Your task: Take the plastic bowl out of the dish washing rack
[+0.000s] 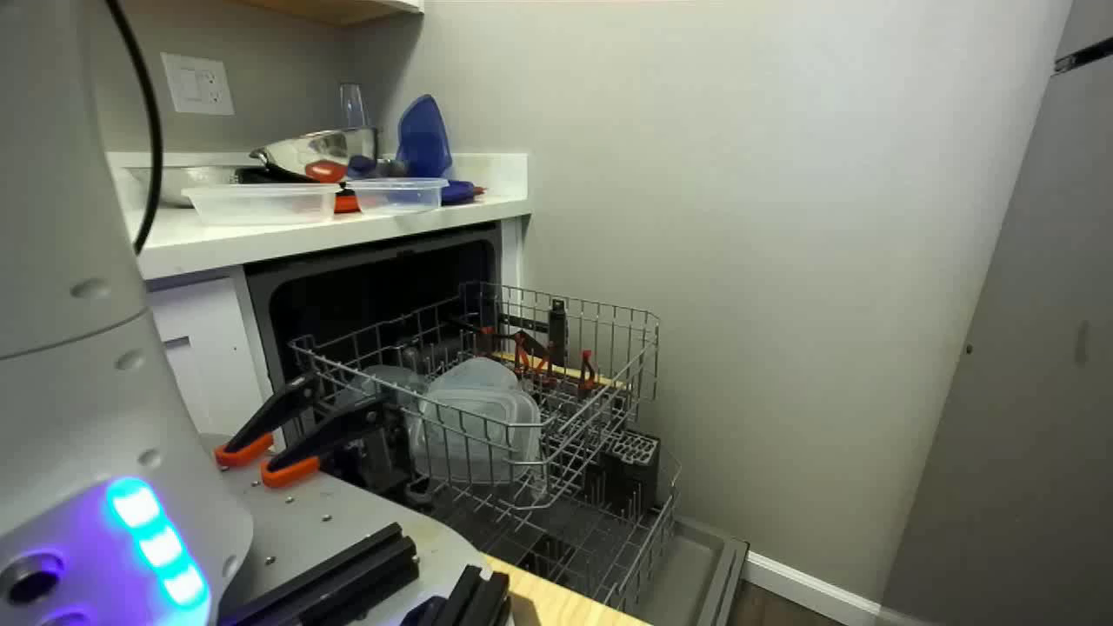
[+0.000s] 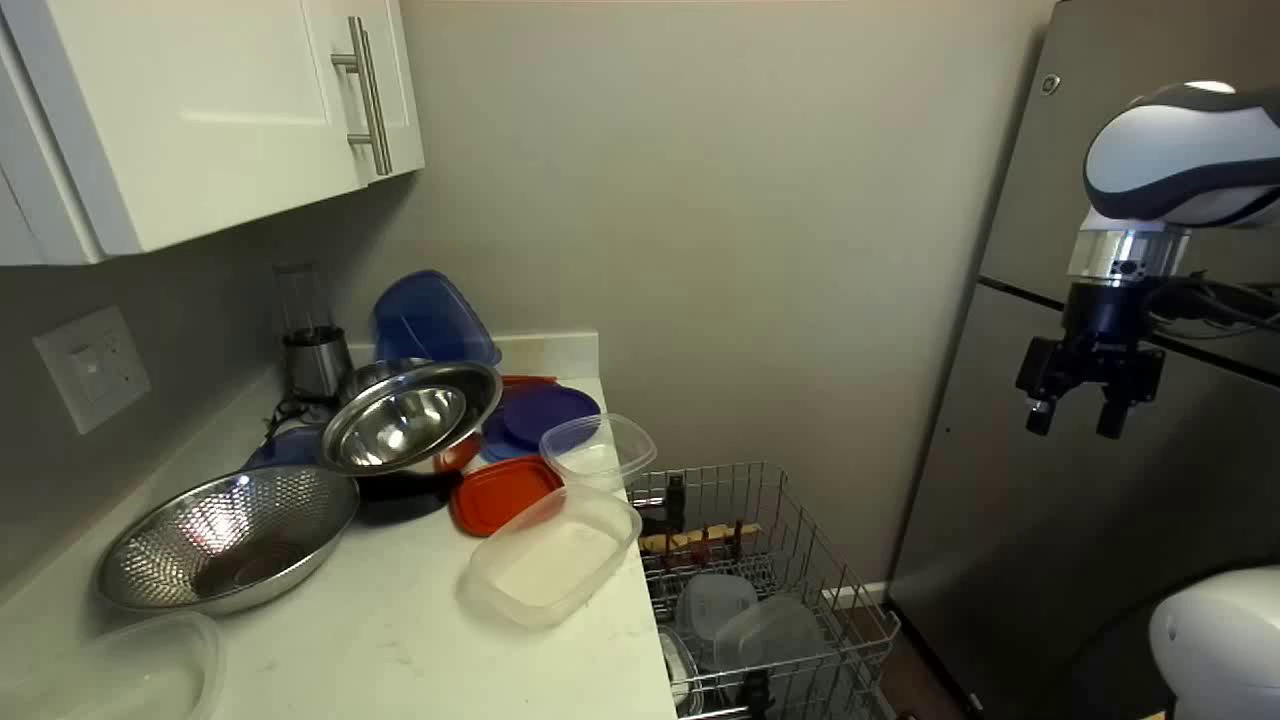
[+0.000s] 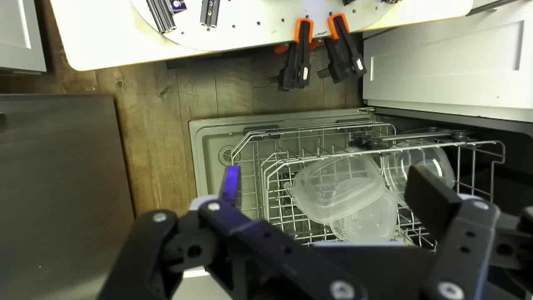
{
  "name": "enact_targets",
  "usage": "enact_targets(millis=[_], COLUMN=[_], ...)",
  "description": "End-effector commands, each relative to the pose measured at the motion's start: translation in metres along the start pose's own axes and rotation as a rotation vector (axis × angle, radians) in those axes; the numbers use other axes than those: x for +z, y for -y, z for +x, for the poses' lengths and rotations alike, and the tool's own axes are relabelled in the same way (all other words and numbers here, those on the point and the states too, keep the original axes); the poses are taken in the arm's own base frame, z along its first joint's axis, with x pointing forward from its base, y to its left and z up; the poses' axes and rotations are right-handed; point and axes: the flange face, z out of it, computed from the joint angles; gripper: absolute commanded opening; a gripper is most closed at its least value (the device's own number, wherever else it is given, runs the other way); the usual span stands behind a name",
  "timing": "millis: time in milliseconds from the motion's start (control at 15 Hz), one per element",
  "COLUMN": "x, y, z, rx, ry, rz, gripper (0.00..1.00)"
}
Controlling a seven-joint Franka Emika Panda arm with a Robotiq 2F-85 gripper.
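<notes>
The plastic bowl, pale and translucent, leans tilted in the dish washing rack; it shows in both exterior views (image 1: 478,439) (image 2: 768,632) and in the wrist view (image 3: 333,191). A smaller pale dish (image 3: 370,218) lies partly beneath it. The grey wire rack (image 1: 600,303) (image 2: 830,545) (image 3: 333,155) is pulled out of the dishwasher. My gripper (image 2: 1076,418) is open and empty, pointing down, well above rack height. In the wrist view its fingers (image 3: 329,183) stand wide apart on either side of the bowl in the picture, touching nothing.
A clear round container (image 3: 420,160) sits in the rack beside the bowl. Black clamps with orange grips (image 1: 322,435) jut from the robot's mount towards the rack. The white counter (image 2: 400,640) holds metal bowls, lids and plastic containers. A tall grey fridge (image 2: 1000,480) stands behind the gripper.
</notes>
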Motion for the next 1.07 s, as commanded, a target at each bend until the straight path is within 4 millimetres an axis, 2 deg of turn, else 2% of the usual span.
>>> enact_targets(millis=[0,867,1000], x=[0.000,0.000,0.010], y=[0.000,0.000,-0.002], z=[0.000,0.000,0.017], rx=[0.000,0.000,-0.037], ry=[0.001,0.001,0.013], rz=[0.000,0.000,0.011], gripper=[1.00,1.00,1.00])
